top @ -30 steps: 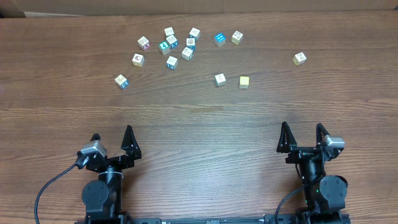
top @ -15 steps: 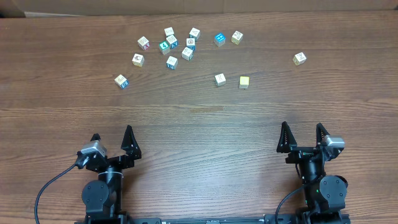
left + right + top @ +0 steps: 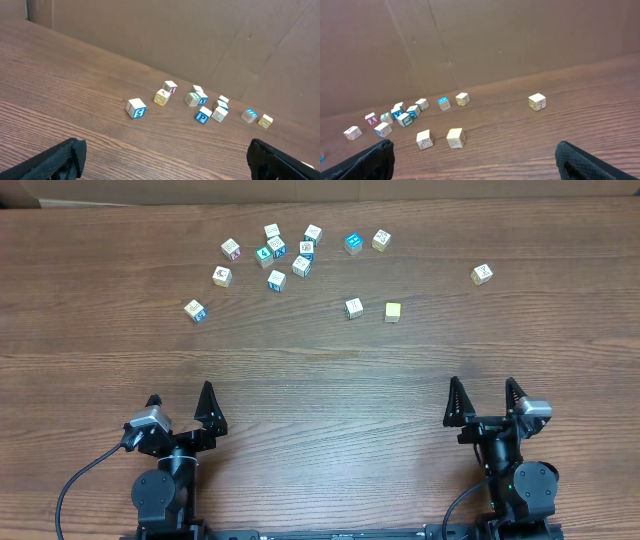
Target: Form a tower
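While both robot arms sit at the bottom edge of the overhead view, the small wooden cubes (image 3: 277, 250) lie loose on the brown wood-grain tabletop (image 3: 320, 370), spread across the upper part of the frame. Most are gathered in a tight scatter at upper centre-left. Whether any of these sits on another cannot be told. One cube with a blue side (image 3: 195, 310) lies apart at the lower left of that group. A plain yellow cube (image 3: 393, 311) sits right of centre, with a printed cube (image 3: 353, 307) just beside it on its left. Another single cube (image 3: 482, 274) lies well apart at upper right. The left hand (image 3: 180, 394) has its fingers spread fully wide and grips nothing. The right hand (image 3: 483, 382) is likewise spread wide and empty. Both are far from every cube. A brown cardboard wall (image 3: 175, 35) stands behind the cubes.
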You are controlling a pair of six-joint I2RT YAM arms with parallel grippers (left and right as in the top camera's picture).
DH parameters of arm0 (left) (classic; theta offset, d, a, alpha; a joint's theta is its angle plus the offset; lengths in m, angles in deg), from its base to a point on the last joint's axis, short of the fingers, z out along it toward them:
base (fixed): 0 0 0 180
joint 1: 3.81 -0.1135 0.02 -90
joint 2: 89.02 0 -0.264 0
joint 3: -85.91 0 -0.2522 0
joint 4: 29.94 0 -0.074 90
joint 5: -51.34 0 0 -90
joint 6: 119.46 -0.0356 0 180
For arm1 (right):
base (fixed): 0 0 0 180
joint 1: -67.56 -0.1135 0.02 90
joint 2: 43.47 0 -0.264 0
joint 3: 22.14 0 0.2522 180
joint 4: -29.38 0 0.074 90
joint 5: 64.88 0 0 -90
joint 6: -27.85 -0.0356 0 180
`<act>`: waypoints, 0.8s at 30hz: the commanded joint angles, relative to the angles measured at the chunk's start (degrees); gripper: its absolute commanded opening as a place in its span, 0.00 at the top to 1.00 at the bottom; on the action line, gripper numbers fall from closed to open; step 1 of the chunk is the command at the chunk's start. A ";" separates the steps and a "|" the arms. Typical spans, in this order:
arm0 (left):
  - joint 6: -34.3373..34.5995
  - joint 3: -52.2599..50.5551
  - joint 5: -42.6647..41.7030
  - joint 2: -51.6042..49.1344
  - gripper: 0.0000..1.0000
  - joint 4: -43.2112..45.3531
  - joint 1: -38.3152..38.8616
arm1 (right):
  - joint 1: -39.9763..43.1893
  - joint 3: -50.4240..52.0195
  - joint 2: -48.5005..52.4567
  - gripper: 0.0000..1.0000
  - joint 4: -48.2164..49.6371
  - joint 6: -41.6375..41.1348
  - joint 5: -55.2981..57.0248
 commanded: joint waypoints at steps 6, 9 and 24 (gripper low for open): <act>0.37 -0.20 -0.28 0.44 0.00 0.11 0.17 | 0.17 -7.56 -0.68 0.00 -9.29 0.04 -2.71; 0.37 -0.20 -0.28 0.46 0.00 0.11 0.17 | 0.17 -11.50 -0.68 0.00 -12.48 0.04 -2.73; 0.37 -0.20 -0.28 0.46 0.01 0.11 0.17 | 0.15 -39.10 12.44 0.00 -23.50 0.02 -2.75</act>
